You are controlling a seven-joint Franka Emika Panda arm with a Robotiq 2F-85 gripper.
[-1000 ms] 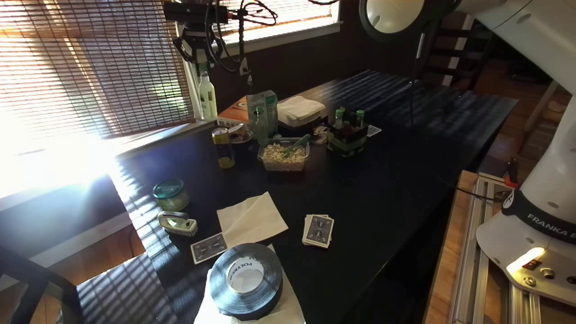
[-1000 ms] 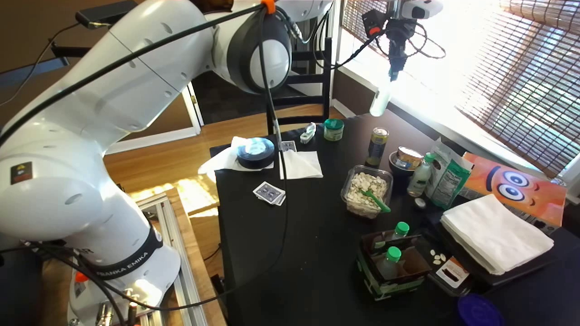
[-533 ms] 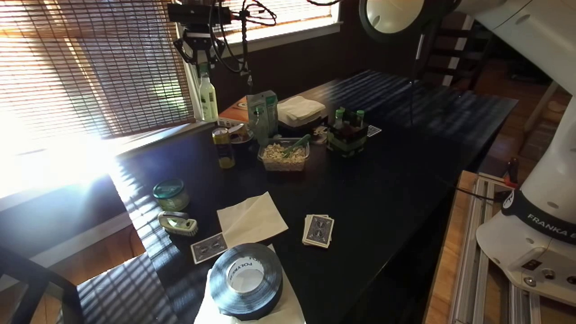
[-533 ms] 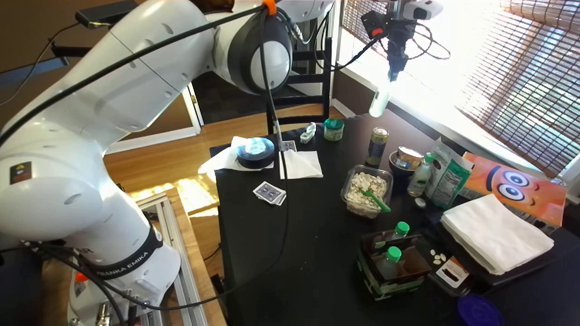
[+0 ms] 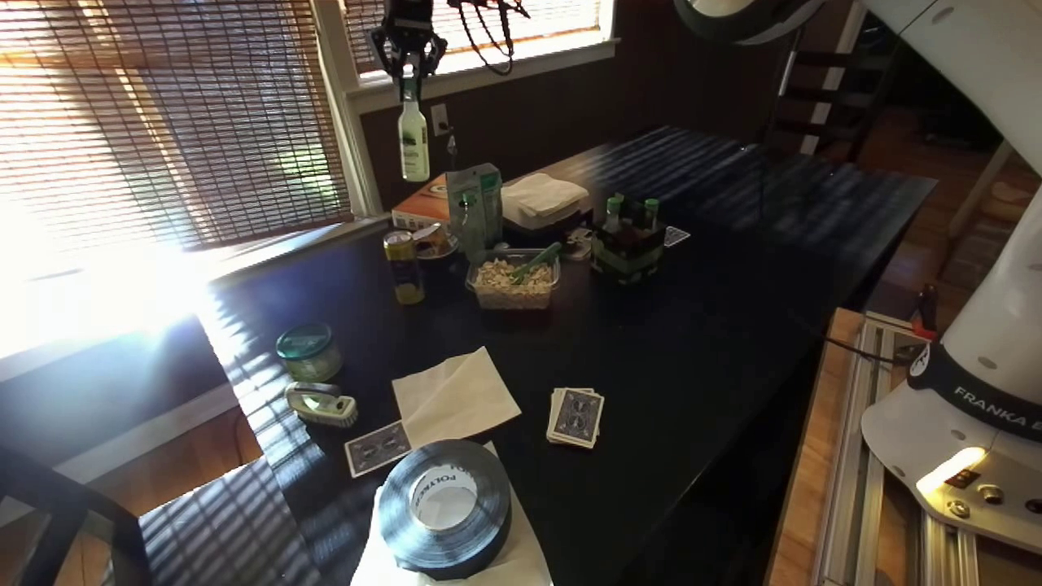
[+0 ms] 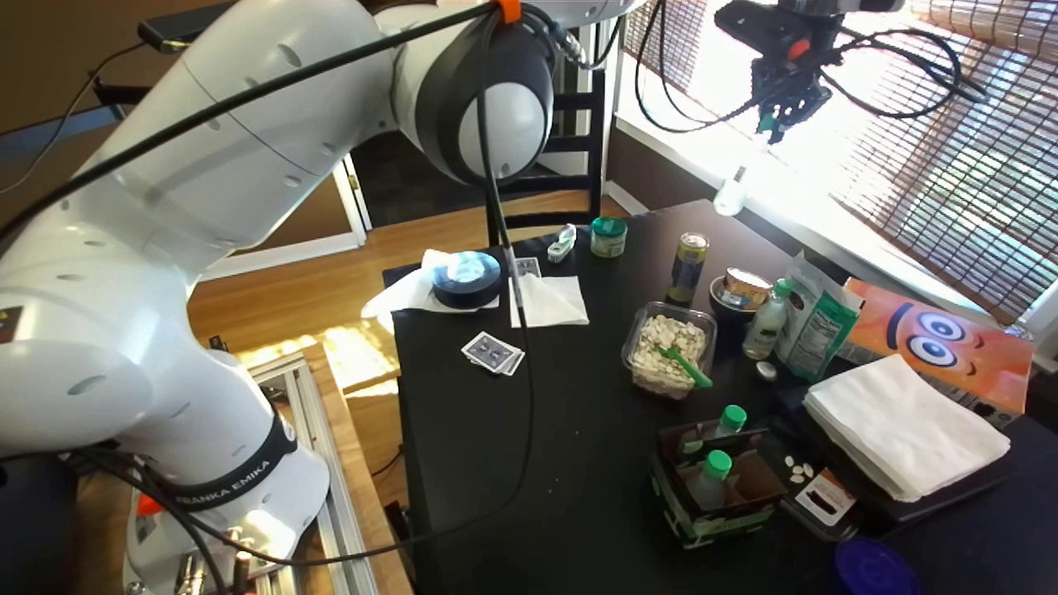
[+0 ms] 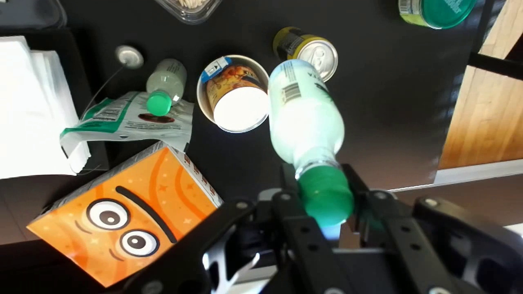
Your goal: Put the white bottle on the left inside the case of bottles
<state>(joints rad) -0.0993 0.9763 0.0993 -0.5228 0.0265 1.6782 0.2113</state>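
My gripper point(image 7: 325, 188) is shut on the green cap of the white bottle point(image 7: 304, 106) and holds it in the air. In an exterior view the bottle point(image 5: 413, 145) hangs upright from the gripper point(image 5: 409, 81) in front of the window, above the back left of the table. In an exterior view the bottle point(image 6: 731, 194) is partly washed out by glare below the gripper point(image 6: 777, 124). The case of bottles point(image 6: 702, 529), a low dark green carrier with green-capped bottles and an open compartment, stands on the table; it also shows in an exterior view point(image 5: 625, 267). The wrist view does not show the case.
Below the held bottle are a yellow can point(image 6: 688, 266), a bowl with a cup point(image 6: 744, 291), another green-capped bottle point(image 6: 766, 324), a pouch point(image 6: 822, 322) and an orange box point(image 6: 950, 339). A tub of flakes point(image 6: 668, 347) and napkins point(image 6: 905, 426) lie between there and the case.
The gripper has moved with the bottle, up and to the right in one exterior view and to the right in the other, mostly in the last half second. The table objects have not moved.
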